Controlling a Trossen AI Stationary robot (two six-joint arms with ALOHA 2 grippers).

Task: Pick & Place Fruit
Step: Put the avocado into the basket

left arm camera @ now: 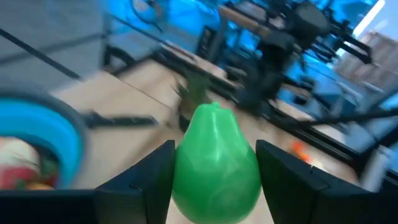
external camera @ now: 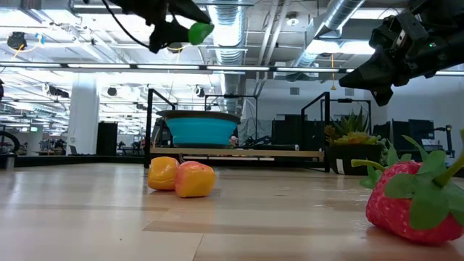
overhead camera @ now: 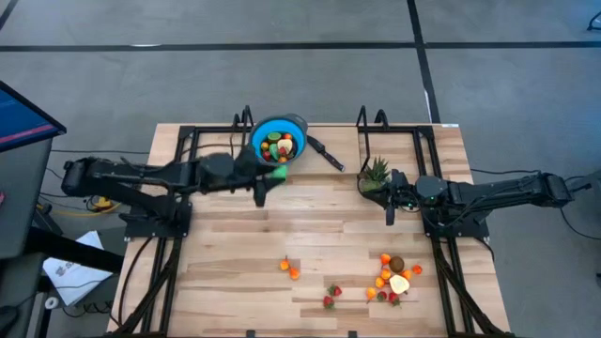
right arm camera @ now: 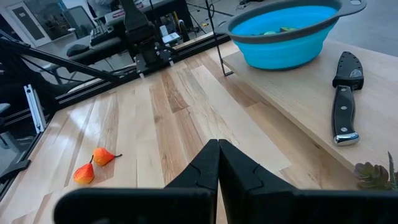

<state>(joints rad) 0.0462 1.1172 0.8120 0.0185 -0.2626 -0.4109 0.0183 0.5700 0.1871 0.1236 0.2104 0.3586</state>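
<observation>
High view first: your left gripper (overhead camera: 273, 175) sits just at the near rim of the blue bowl (overhead camera: 293, 126), with the green pear (overhead camera: 279, 172) clamped between its fingers, so you are at the carry-and-drop step. Ease forward until the pear is over the bowl's middle, not its rim, then open; the bowl already holds several fruits, so a release from low down should keep the pear from bouncing out. The right gripper (overhead camera: 391, 211) waits near the spiky plant (overhead camera: 376, 172), well apart from your path. Loose fruit is left at the near side: two orange pieces (overhead camera: 288, 268) and a cluster of strawberries, kiwi and peach pieces (overhead camera: 392, 279). Low view: the pear (external camera: 201, 32) hangs high above the table, in line with and above the bowl (external camera: 202, 130), so you have height to spare. A strawberry (external camera: 413, 206) lies close to this camera. Left wrist view: the pear (left arm camera: 215, 163) is held snugly between both fingers (left arm camera: 153, 176), upright, with the bowl's rim (left arm camera: 59, 134) off to one side, which suggests you are not yet centred. Right wrist view: that arm's fingers (right arm camera: 216, 168) are pressed together and empty; a black-handled knife (right arm camera: 344, 96) lies beside the bowl (right arm camera: 286, 34), clear of your drop.
</observation>
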